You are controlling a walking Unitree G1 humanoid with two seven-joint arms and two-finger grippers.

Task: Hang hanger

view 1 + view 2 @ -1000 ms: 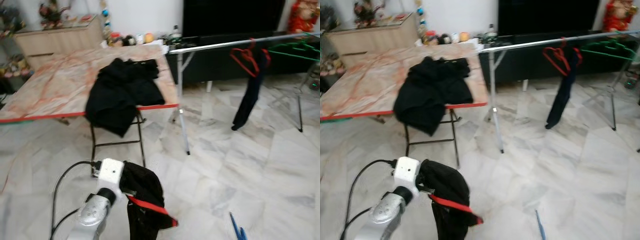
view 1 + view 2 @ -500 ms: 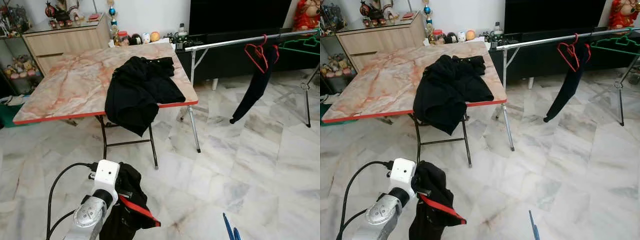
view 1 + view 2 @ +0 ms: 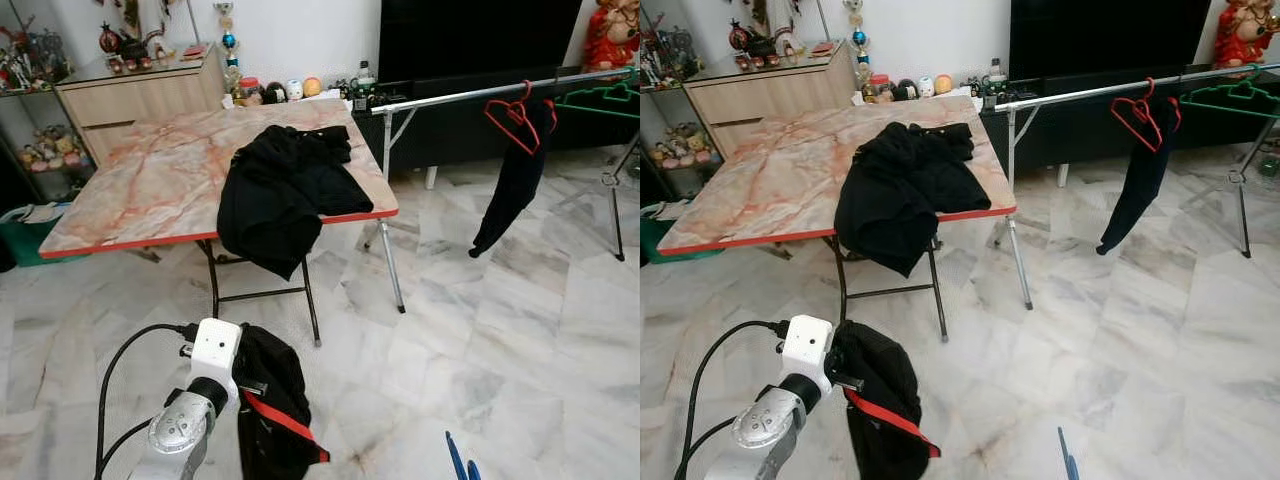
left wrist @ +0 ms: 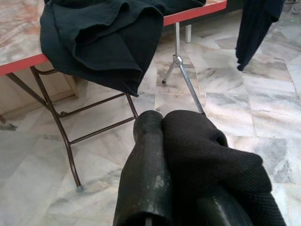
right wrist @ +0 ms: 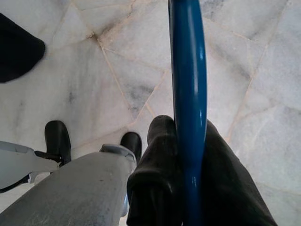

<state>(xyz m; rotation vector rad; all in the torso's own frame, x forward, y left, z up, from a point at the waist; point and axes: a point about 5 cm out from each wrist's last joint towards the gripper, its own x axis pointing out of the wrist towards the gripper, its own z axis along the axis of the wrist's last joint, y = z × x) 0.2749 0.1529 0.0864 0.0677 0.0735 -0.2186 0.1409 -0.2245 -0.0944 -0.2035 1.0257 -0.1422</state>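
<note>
Black garment with a red stripe (image 3: 285, 425) is pinched in the left gripper (image 4: 162, 123) fingers, right gripper (image 5: 181, 127) fingers are closed on a blue hanger (image 5: 188, 70), both well short of the rail (image 3: 450, 96), so hanging's still left.

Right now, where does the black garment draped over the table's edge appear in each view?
Left eye view: black garment, centre, spilling over the table's near edge.
Right eye view: slightly left of centre.
Left wrist view: straight ahead, hanging over the folding legs.
Right wrist view: faces floor tiles and the blue hanger instead.
Shared landmark: the table's red edge.
</note>
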